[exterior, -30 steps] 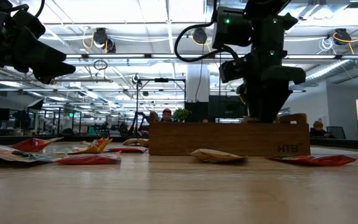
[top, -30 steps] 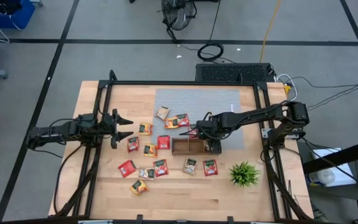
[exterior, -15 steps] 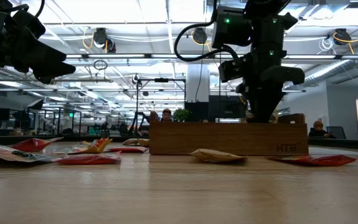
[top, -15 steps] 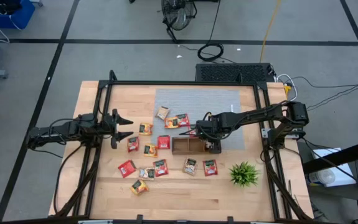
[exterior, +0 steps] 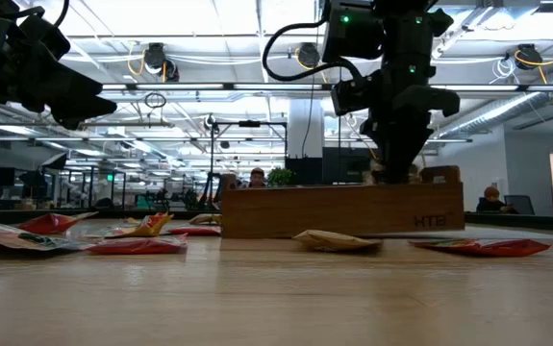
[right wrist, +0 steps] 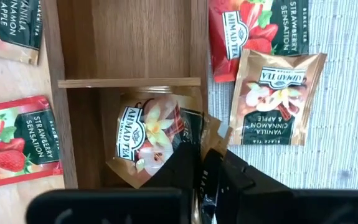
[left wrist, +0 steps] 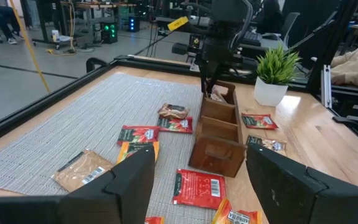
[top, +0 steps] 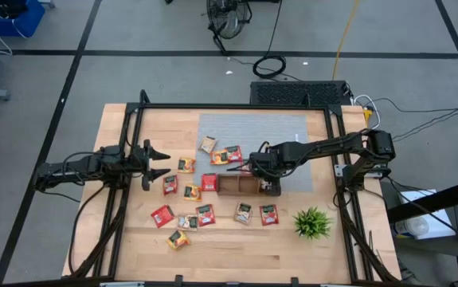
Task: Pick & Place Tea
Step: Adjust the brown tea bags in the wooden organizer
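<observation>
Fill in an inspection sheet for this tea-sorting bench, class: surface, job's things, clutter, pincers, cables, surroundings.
Surface: pale wooden table with a grey woven mat.
Job's things: small flat tea sachets scattered on the table; one pale sachet inside the brown wooden compartment tray.
Clutter: spiky green plant.
Pincers: right pincer shut, over the tray's end compartment; left pincer open, raised at the table's left.
Cables: black coil on the floor.
Surroundings: open workshop hall, people at distant desks.

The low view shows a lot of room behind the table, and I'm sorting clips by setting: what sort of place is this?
Probably an open-plan robotics lab or workshop. Ceiling light strips run over rows of distant workstations, a seated person works at one, and cables trail across the taped grey floor beside the table.
</observation>
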`<control>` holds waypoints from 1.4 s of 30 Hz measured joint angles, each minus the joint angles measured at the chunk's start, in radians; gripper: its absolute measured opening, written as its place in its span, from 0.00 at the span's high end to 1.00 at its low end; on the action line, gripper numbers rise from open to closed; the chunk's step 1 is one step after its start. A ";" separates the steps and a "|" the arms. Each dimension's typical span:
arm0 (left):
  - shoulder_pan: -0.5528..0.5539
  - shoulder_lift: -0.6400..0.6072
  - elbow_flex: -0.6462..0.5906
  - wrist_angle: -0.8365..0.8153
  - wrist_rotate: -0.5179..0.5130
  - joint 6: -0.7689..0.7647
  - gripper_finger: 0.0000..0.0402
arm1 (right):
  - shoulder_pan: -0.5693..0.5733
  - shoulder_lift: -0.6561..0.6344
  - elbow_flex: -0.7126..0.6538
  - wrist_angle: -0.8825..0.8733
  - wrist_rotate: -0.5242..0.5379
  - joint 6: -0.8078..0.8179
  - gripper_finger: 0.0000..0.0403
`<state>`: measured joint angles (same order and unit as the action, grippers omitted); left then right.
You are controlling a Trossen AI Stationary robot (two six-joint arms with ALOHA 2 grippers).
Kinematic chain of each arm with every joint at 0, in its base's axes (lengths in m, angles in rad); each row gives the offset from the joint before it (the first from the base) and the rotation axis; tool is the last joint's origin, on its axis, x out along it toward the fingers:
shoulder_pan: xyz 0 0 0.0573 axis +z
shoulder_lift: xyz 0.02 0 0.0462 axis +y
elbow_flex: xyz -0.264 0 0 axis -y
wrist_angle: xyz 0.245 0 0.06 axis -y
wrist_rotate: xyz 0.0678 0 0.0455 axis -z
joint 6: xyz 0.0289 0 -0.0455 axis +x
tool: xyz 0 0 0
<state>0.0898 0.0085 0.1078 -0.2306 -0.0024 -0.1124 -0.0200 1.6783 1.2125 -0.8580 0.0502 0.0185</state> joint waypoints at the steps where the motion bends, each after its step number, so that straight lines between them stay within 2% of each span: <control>1: 0.000 0.000 0.000 0.000 0.000 0.000 0.37 | 0.000 0.000 0.000 -0.002 0.000 -0.005 0.93; 12: 0.000 0.000 0.000 0.000 0.000 0.000 0.37 | 0.002 0.000 0.000 -0.014 -0.002 0.006 0.94; 22: 0.000 0.000 0.000 0.000 0.000 0.000 0.37 | 0.002 -0.001 -0.023 -0.007 -0.028 0.015 0.85; 28: 0.000 0.000 0.000 0.000 0.000 0.000 0.37 | 0.008 -0.001 -0.033 0.001 -0.022 0.014 0.83; 42: 0.000 0.000 0.000 0.000 0.000 0.000 0.37 | 0.009 -0.001 -0.006 -0.015 -0.024 0.020 0.99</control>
<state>0.0898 0.0082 0.1078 -0.2306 -0.0021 -0.1127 -0.0113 1.6772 1.2067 -0.8733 0.0261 0.0382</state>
